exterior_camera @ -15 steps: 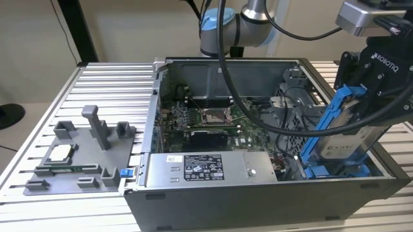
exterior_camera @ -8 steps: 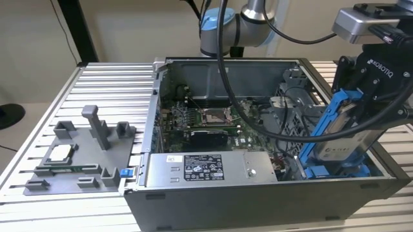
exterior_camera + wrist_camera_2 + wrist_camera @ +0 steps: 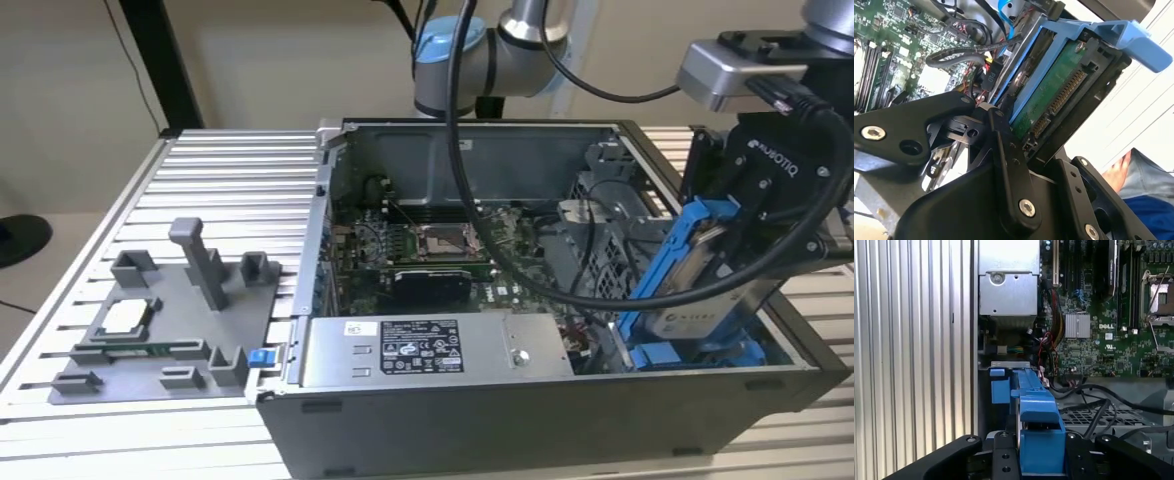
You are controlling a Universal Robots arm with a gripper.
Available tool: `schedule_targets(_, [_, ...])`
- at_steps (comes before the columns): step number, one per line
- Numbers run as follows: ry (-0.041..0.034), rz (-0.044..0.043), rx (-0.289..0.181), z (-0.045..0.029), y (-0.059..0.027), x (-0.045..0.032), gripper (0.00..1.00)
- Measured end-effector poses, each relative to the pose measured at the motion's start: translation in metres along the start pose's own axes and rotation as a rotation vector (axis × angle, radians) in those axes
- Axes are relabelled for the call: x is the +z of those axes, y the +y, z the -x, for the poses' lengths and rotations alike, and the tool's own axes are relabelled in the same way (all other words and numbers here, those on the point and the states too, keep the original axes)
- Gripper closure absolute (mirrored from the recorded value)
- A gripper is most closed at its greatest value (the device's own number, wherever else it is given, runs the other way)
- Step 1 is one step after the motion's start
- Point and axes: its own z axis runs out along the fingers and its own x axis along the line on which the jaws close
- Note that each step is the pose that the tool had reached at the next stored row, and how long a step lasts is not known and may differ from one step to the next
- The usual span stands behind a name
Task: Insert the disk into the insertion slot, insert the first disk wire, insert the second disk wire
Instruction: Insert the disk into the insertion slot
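Note:
My gripper (image 3: pixel 731 262) is shut on the disk (image 3: pixel 697 285), a silver drive in a bright blue carrier frame. The disk hangs tilted on edge over the front corner of the open computer case, at the exterior view's right. Just below its lower end is the insertion slot (image 3: pixel 701 353), with blue plastic fittings. In the second wrist view the disk's green circuit board (image 3: pixel 1054 97) and connector pins face the camera, with a finger (image 3: pixel 1006 155) on one side. In the first wrist view the blue carrier (image 3: pixel 1036 425) sits between the black fingers. Loose black and blue wires (image 3: pixel 991 75) lie beside the disk.
A grey power-supply box (image 3: pixel 427 350) lies along the case's front wall. The perforated metal cage (image 3: pixel 607 240) and the motherboard (image 3: pixel 427 250) are behind the disk. A grey fixture plate (image 3: pixel 160 320) rests on the ribbed table. A person's hand (image 3: pixel 1116 170) is beyond the case.

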Motion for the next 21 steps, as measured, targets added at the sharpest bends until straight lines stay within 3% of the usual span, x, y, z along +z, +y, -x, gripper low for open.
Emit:
schedule_targets(6, [-0.0001,0.0,0.0,0.0006,-0.0003,0.0093,1.0])
schedule_targets(14, [0.0,0.0,0.0,0.0006,-0.0004,0.0101,1.0])
schedule_targets(21, [-0.0001,0.0,0.0,0.0006,-0.0008,0.022,1.0])
